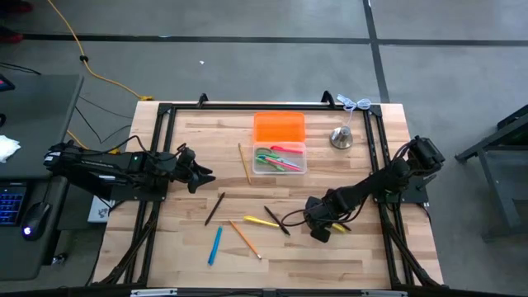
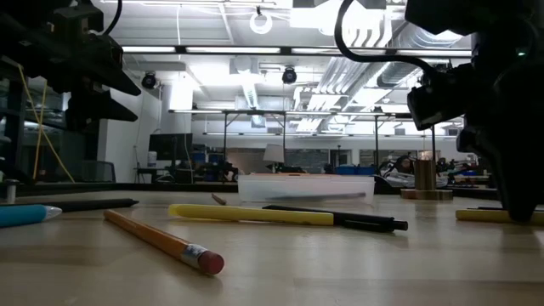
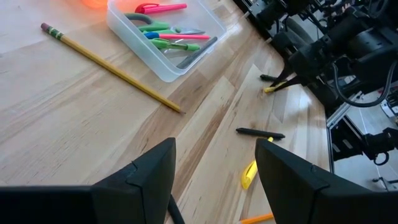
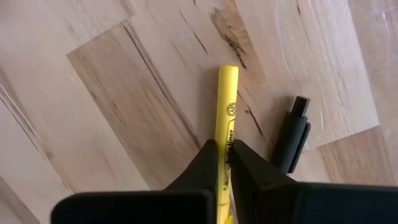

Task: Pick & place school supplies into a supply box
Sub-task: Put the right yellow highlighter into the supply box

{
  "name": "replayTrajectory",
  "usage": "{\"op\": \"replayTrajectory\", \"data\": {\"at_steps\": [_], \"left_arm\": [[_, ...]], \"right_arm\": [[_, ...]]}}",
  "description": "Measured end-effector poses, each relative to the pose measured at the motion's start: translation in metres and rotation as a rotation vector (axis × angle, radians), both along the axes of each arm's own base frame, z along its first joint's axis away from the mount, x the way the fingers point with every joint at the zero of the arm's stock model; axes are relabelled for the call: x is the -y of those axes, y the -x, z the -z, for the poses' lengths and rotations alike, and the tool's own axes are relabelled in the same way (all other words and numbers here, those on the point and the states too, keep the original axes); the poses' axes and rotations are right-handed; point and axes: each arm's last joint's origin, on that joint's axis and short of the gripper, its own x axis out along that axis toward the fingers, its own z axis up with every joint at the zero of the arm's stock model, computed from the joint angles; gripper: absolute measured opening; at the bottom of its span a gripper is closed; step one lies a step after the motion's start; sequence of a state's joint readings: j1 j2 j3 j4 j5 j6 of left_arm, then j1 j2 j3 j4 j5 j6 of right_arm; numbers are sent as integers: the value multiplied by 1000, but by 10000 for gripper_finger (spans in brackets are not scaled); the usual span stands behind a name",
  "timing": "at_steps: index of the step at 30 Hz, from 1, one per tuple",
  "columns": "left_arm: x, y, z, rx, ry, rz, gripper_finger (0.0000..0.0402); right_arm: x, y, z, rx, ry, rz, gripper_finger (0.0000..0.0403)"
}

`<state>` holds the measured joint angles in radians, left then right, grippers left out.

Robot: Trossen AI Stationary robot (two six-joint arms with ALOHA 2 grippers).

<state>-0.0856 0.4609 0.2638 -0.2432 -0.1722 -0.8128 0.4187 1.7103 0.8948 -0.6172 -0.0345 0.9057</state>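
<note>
We are at the pick: our right gripper [image 4: 225, 163] is down near the table's [image 1: 363, 256] right edge, its jaws shut over a yellow highlighter [image 4: 226, 106] that lies flat beside a black pen [image 4: 292, 134]. The supply box [image 1: 280, 157] sits toward the far edge, mid-table, already holding several pens. Next, we judge, comes a lift and a carry across to the box. Our left gripper [image 3: 214, 180] waits by the left edge, jaws wide apart.
</note>
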Motion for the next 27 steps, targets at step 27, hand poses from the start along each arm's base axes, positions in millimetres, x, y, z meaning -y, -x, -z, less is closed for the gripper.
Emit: {"op": "replayTrajectory", "data": {"at_steps": [27], "left_arm": [[0, -1, -1, 15, 4, 3, 250]], "right_arm": [[20, -14, -58, 366, -106, 146, 2]]}}
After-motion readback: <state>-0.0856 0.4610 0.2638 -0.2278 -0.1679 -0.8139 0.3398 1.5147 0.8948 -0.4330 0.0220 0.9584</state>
